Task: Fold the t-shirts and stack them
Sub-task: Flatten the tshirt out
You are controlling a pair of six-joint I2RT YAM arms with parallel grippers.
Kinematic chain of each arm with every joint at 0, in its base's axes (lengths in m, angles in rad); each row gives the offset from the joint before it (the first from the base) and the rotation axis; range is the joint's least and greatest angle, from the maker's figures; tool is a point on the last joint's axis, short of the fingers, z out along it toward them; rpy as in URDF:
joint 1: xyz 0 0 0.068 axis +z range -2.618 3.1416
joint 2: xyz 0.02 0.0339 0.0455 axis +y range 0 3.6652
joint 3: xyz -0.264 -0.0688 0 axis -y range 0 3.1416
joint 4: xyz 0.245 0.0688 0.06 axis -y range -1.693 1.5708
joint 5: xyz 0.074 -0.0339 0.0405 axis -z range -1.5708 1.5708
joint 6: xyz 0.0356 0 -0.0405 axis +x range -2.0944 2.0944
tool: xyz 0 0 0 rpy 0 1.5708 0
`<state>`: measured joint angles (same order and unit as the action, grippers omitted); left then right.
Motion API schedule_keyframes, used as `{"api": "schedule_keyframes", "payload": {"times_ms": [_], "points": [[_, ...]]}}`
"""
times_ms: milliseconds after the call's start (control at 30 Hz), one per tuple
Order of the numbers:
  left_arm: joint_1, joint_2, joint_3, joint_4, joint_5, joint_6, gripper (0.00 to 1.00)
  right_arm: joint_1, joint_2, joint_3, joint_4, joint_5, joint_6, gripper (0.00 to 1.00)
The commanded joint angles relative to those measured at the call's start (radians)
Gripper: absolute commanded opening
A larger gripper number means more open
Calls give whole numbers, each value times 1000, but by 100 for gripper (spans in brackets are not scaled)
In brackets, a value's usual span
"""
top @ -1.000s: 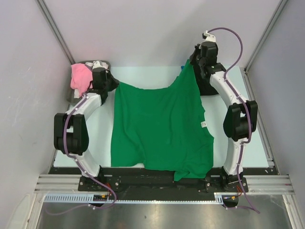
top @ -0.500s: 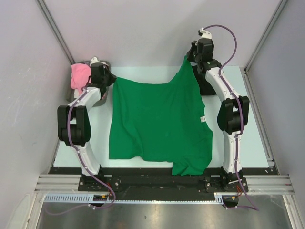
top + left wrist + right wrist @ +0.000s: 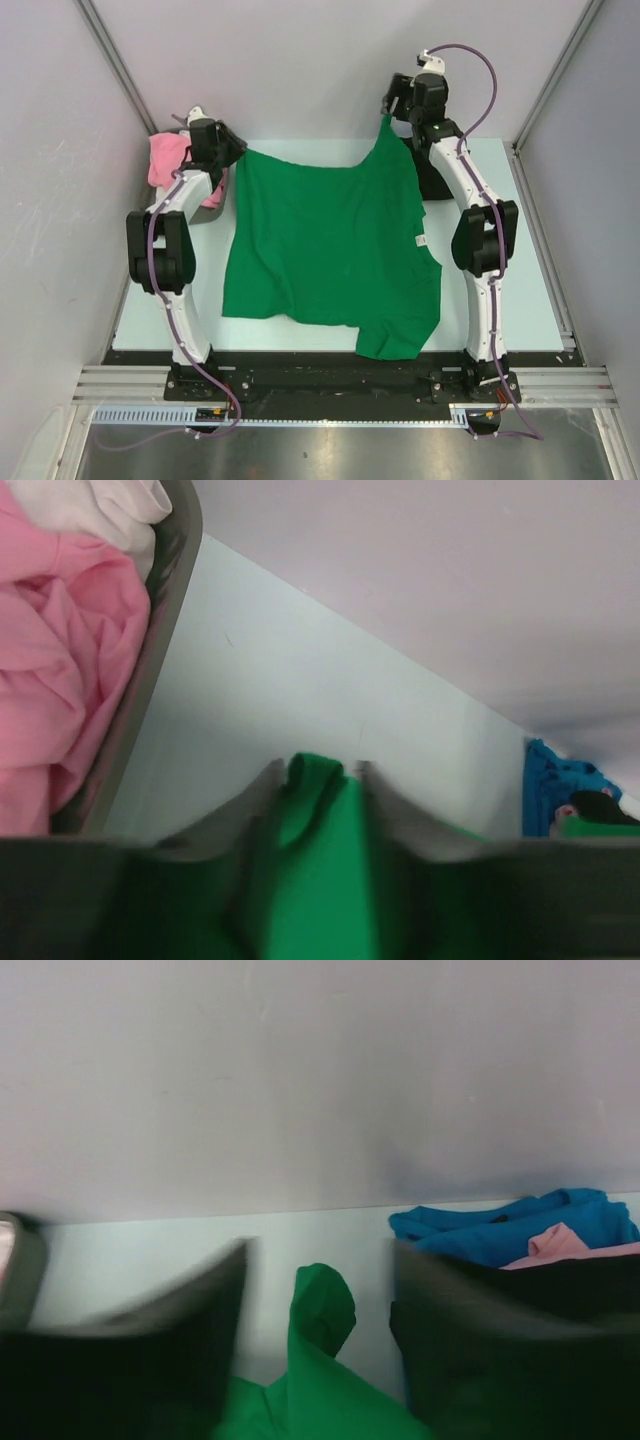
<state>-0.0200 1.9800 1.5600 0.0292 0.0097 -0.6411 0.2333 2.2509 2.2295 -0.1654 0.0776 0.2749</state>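
the green t-shirt (image 3: 330, 250) lies spread across the middle of the pale worktop (image 3: 520, 260), rumpled, only the right part of its near hem reaching just over the near edge. its white neck label (image 3: 421, 240) shows on the right side. both far corners are drawn up toward the back wall (image 3: 300, 70).

at the far left corner a fold of green cloth stands between the left fingers (image 3: 230, 820); the view is blurred and i cannot tell whether they pinch it. at the far right corner the right fingers (image 3: 180, 1360) stand apart, a peak of green between them with a gap on each side.

far left, a pink t-shirt (image 3: 60, 670) and a white t-shirt (image 3: 100, 505) fill the dark grey tray (image 3: 160, 630). far right, a blue t-shirt (image 3: 500, 1225) lies bunched against the wall.
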Motion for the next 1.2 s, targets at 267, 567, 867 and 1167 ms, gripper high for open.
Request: {"api": "schedule_keyframes", "payload": {"times_ms": [267, 567, 867, 1167], "points": [[6, -98, -115, -32, -62, -49, 88, 1, -89, -152, 55, 163, -29, 100], [-53, -476, -345, -237, -68, -66, 89, 95, -554, -532, -23, 270, -23, 100], [-123, -843, -668, -471, -74, -38, 98, 191, -847, -830, -399, 134, 82, 100], [-207, -968, -897, -647, -250, -210, 91, 472, -1042, -1008, -471, 329, 188, 100]]}}
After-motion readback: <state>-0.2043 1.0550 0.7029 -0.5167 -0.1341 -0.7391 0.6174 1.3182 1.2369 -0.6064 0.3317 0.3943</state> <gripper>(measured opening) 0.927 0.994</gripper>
